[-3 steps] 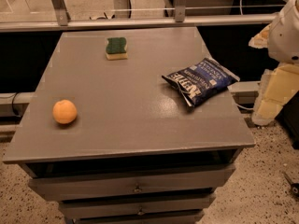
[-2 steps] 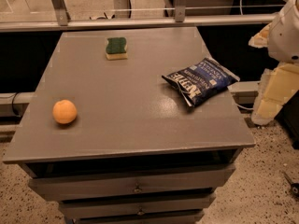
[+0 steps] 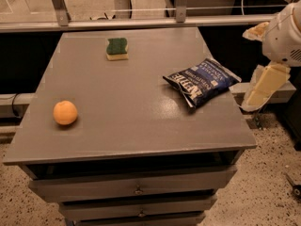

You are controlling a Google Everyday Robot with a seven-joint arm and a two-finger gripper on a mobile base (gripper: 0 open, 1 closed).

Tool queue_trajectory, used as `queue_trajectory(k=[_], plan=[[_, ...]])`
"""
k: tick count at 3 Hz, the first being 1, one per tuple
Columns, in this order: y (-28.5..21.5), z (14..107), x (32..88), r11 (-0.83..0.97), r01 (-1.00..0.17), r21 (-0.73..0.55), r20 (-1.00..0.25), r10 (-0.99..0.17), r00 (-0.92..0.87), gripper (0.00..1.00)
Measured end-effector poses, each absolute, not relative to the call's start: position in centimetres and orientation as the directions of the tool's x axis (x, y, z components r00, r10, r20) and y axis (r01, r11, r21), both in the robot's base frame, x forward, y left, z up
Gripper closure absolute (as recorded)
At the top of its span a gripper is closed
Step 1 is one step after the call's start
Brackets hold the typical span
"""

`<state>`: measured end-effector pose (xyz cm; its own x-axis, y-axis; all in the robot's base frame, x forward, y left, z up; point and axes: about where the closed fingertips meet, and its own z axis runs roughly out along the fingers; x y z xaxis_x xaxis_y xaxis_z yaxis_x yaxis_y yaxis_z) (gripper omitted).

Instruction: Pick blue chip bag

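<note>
One grey desk (image 3: pixel 117 107) fills most of the view, with drawers (image 3: pixel 136 189) stacked under its front edge.

1. Robot arm (image 3: pixel 284 32): white, rounded housing at the 3 o'clock edge of the view, beyond the right edge of the desk.
2. Tool (image 3: pixel 264 84): cream-coloured part hanging below the housing, beside the desk at 3 o'clock and higher than its top. It is near the bag but not touching it. The tool is apart.
3. Blue chip bag (image 3: pixel 202 81): lies flat at 3 o'clock on the desk top, white lettering facing up, black-and-white end pointing toward 7 o'clock. Its right corner reaches past the right edge of the desk.
4. Sponge (image 3: pixel 116 48): green top on a yellow base, at 12 o'clock, well apart from the bag.
5. Orange (image 3: pixel 65 113): at 8 o'clock, near the left edge, well apart from both other items.
</note>
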<state>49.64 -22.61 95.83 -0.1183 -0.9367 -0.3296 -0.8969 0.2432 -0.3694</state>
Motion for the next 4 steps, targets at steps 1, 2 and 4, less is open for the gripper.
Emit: queue_trajectory(k=[1, 2, 4], plan=[[-23.5, 94.2, 53.6, 0.257, -0.891, -0.374, -0.4, -0.912, -0.095, 0.0], [-22.9, 90.6, 58.7, 0.318, -0.905, -0.284, -0.518, -0.845, -0.134, 0.0], [-20.1, 85.1, 62.6, 0.368, -0.924, -0.103, -0.613, -0.755, -0.232, 0.34]])
